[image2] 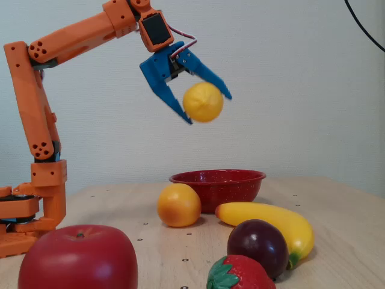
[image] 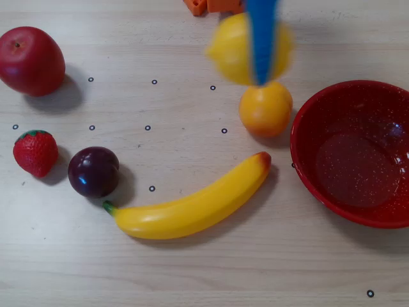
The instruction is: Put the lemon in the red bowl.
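Clamping the lemon (image2: pixel 203 102) in the blue gripper (image2: pixel 207 106) high above the table, red bowl (image2: pixel 218 188) sitting empty below.

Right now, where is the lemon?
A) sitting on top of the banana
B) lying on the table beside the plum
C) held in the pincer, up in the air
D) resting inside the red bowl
C: in the fixed view the blue pincer is closed around the lemon, high above the table and not yet over the red bowl, which is empty in the overhead view.
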